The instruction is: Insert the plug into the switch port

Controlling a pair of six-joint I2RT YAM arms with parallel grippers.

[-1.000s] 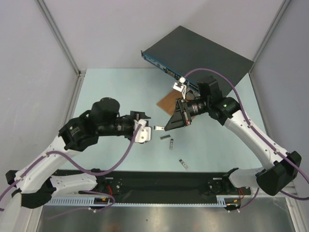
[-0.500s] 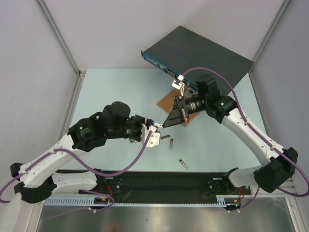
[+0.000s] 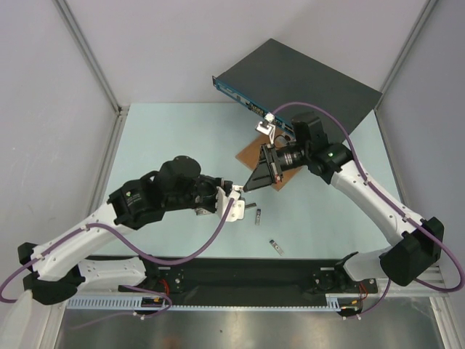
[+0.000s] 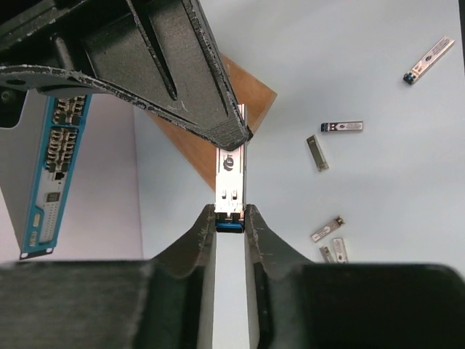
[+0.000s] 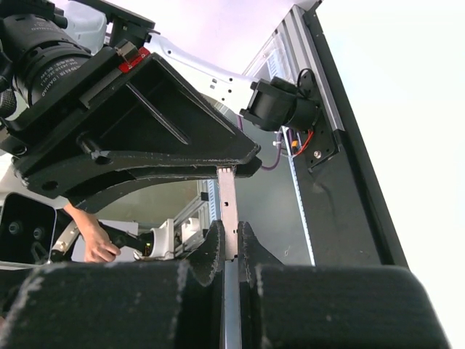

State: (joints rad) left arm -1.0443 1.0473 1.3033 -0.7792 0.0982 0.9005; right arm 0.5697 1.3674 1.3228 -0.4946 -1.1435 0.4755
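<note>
While the small silver metal plug (image 4: pixel 231 178) with a blue end hangs in the air over the middle of the table, both arms have hold of it, one at each end. The left gripper (image 4: pixel 230 212) comes to it from 8 o'clock in the top view. Its jaws are almost closed, and its two black fingers (image 4: pixel 209 229) lie against both sides of the blue end. The right gripper (image 5: pixel 229 227) comes from 2 o'clock with its jaws closed fully on the other end of the plug, so the two grippers meet tip to tip with the plug between them. The plug is well apart from the switch (image 3: pixel 305 76), a wide, flat dark grey metal box which lies at 1 o'clock on the table, in the far right corner. Its thin blue front strip (image 3: pixel 243 100) with rows of small sockets faces 7 o'clock, toward the grippers. A brown wooden board (image 3: pixel 252 154) lies flat on the table just beside this front strip, partly under the right gripper. Below the plug, toward 5 o'clock, several loose silver modules (image 3: pixel 251 206) of the same kind lie scattered on the pale green table (image 3: pixel 167 131); one more (image 3: pixel 275 246) lies alone near the front edge.
</note>
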